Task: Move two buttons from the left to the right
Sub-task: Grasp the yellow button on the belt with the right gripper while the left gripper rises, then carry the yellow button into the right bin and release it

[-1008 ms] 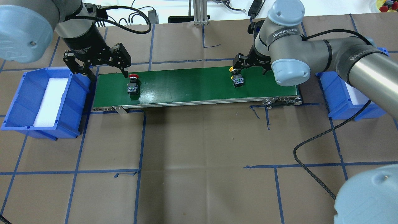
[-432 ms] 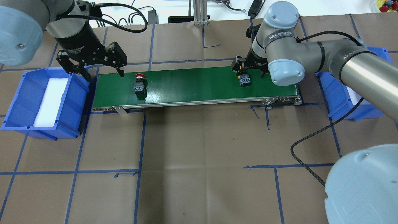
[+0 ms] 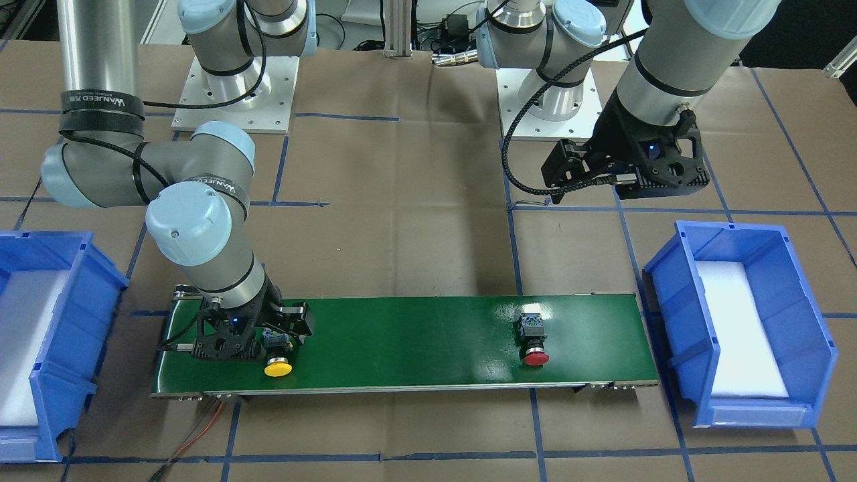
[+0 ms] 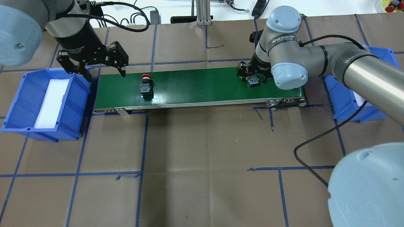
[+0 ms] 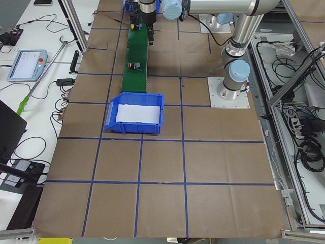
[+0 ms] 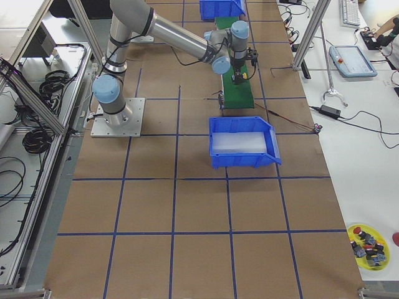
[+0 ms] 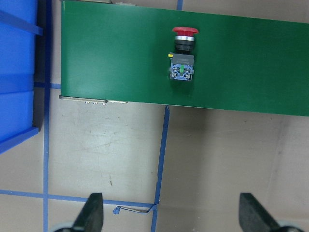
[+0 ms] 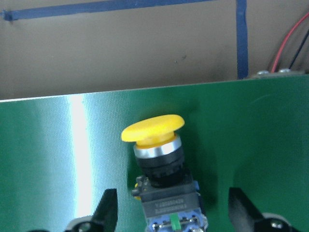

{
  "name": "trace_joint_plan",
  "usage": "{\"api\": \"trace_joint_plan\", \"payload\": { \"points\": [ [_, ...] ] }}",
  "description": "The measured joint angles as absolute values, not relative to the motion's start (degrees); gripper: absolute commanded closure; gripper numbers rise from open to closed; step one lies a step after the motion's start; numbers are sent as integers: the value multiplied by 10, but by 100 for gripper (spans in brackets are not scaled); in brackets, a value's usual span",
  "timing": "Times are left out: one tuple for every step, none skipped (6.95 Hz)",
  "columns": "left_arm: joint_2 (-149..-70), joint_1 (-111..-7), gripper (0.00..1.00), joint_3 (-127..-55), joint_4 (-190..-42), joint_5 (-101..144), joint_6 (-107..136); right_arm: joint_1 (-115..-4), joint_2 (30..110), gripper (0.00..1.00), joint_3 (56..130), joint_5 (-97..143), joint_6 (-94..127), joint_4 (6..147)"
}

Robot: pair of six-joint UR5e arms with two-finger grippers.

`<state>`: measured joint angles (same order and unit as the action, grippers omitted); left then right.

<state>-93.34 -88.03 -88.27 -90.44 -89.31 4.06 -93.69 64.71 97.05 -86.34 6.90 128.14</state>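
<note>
Grasp pending: right gripper (image 8: 174, 210) jaws apart, straddling yellow mushroom-cap push-button (image 8: 157, 145) on green conveyor belt (image 8: 48, 159). Centre on blocky black-grey body, close squarely below cap; left gripper (image 7: 171, 212) jaws wide apart, empty.

A green conveyor belt (image 4: 195, 85) has a smooth, glossy surface that throws back white glare, and its edge rail (image 4: 202, 103) looks like bare silver metal. The table cover (image 4: 202, 164) is matt brown paper, faintly creased, crossed by blue tape lines (image 4: 144, 142). The yellow button (image 8: 152, 129) has a smooth plastic cap over a shiny metal ring and a black plastic body; the red button (image 7: 185, 32) looks alike. The blue bins (image 3: 683, 314) are smooth, slightly shiny plastic with white foam-like padding (image 3: 736, 328). The right arm (image 4: 372, 75) is satin grey metal.
</note>
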Motion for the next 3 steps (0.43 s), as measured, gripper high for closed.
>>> {"api": "trace_joint_plan", "payload": {
  "points": [
    [-933, -881, 0, -882, -904, -893, 40, -936, 648, 95, 970, -887, 65, 1272],
    [-933, -881, 0, -883, -904, -893, 41, -933, 650, 95, 967, -905, 57, 1258],
    [-933, -881, 0, -885, -904, -893, 41, -924, 657, 94, 963, -914, 39, 1250]
  ]
}}
